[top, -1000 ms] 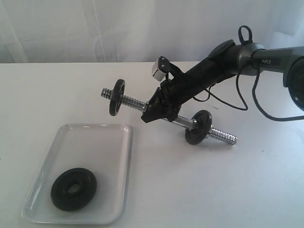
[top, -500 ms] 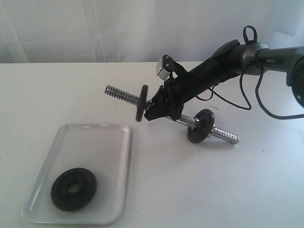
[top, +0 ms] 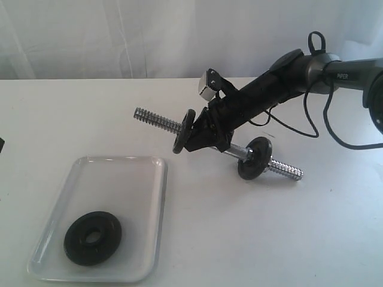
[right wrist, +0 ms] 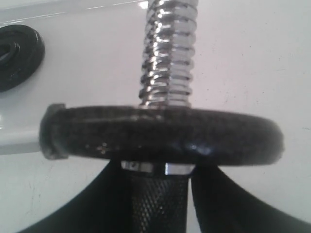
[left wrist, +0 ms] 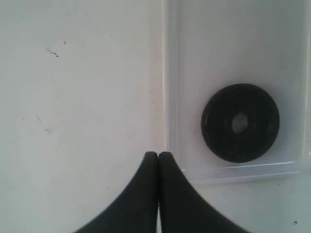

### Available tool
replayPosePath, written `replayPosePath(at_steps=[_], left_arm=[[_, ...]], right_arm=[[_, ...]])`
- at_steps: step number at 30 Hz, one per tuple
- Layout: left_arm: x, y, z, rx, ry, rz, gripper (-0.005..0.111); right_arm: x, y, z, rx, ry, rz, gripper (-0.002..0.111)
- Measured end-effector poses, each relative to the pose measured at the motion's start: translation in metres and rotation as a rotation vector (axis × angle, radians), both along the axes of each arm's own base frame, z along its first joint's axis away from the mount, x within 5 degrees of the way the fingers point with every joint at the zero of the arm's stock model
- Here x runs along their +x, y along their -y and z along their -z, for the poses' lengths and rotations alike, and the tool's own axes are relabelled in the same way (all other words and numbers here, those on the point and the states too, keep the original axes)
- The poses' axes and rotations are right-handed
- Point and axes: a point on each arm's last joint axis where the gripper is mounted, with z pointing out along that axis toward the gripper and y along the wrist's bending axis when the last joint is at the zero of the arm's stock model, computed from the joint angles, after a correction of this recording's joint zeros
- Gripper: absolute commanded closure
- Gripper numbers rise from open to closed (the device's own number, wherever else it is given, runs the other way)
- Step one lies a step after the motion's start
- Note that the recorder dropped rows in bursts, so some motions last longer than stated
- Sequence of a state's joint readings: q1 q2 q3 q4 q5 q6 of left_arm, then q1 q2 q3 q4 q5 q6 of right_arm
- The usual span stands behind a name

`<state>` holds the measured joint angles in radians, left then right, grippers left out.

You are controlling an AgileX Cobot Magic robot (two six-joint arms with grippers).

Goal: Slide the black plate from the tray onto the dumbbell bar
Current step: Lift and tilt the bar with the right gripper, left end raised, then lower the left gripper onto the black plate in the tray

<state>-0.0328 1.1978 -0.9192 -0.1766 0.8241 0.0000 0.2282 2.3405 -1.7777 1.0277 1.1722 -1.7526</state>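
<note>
Left end effector [left wrist: 158, 156], fingertips pressed together and holding nothing, above the worktop [left wrist: 73, 121] just beside the rim of the tray [left wrist: 168, 97]; black plate [top: 93, 238] lying flat inside the tray, clear of its walls; dumbbell bar [top: 157, 119] right of the tray, clamped at its knurled grip by the right end effector [right wrist: 158, 204]; one black disc [top: 184, 130] on the bar against that end effector; a second disc [top: 253, 158] near the bar's right end.
</note>
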Motion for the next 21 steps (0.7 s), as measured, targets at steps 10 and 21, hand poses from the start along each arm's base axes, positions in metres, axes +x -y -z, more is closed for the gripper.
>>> replayPosePath(at_steps=[10,21], left_arm=[[0.002,0.009,-0.004,-0.08,0.05,0.076,0.107],[0.025,0.02,0.015,-0.111,0.049,0.087,0.1]], right_arm=[[-0.005,0.009,-0.014,-0.122,0.065,-0.057,0.108],[-0.008,0.014,-0.02,-0.192,0.072,-0.076,0.108]])
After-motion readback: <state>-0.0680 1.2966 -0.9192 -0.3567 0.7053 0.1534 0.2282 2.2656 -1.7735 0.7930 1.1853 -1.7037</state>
